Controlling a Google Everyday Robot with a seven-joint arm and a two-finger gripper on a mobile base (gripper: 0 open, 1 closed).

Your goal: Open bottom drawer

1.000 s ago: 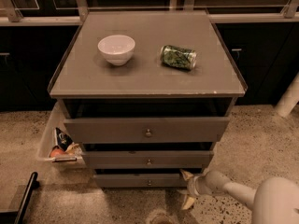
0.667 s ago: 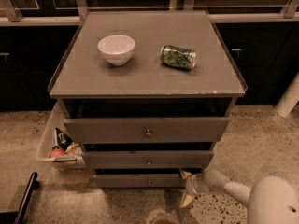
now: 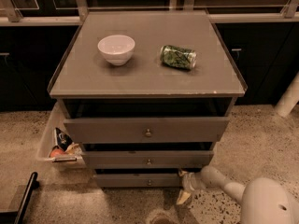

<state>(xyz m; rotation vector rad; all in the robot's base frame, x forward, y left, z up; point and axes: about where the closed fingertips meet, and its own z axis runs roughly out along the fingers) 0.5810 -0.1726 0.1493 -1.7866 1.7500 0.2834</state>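
My pincer (image 3: 186, 190) sits beside the bottom drawer (image 3: 121, 180), right end; its grip is open. Stiff wood, likely light: pull the knob (image 3: 149, 182).

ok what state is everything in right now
top drawer, pulled partly out
middle drawer, out a little
bottom drawer, shut or nearly so
tool, at the bottom drawer's right end
bowl, upright
can, lying on its side
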